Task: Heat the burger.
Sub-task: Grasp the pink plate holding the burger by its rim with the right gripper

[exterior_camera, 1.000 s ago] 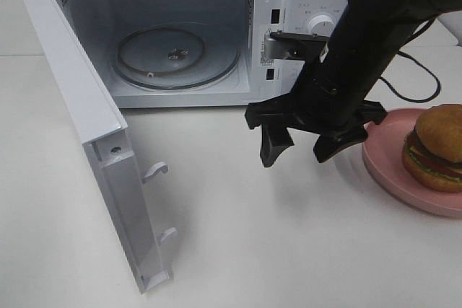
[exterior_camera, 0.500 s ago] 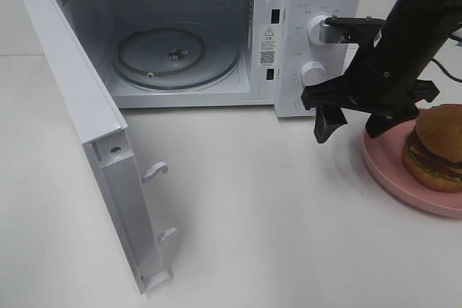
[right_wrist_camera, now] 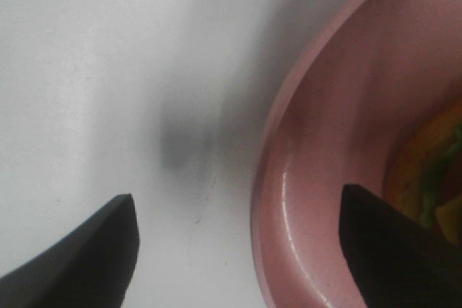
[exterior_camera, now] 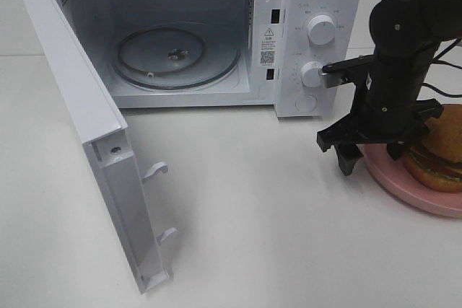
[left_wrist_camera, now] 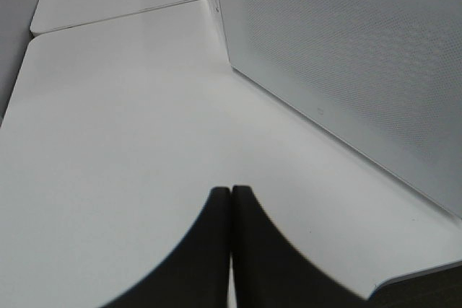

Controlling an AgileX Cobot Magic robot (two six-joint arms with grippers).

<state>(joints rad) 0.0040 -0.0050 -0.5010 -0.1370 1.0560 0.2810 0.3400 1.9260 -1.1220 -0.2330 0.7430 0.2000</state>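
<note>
**Spread right hand over plate rim, oven open**

High view: the microwave [exterior_camera: 317, 5] door [exterior_camera: 79, 106] is swung wide, so the turntable [exterior_camera: 177, 55] is left free for loading. The burger [exterior_camera: 439, 151] is seen on the pink plate [exterior_camera: 404, 191], on the tabletop [exterior_camera: 253, 214] right of the microwave. The right hand [exterior_camera: 372, 158] is held spread above the plate's left rim, apparently for a grasp.

Left wrist: the left hand [left_wrist_camera: 231, 192] is pressed together, empty, beside the door.

Right wrist: the plate rim is framed between the spread fingers [right_wrist_camera: 86, 257].

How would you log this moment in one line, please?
microwave door: open | burger: on pink plate | right pincer: open, above plate rim | left pincer: shut
</note>
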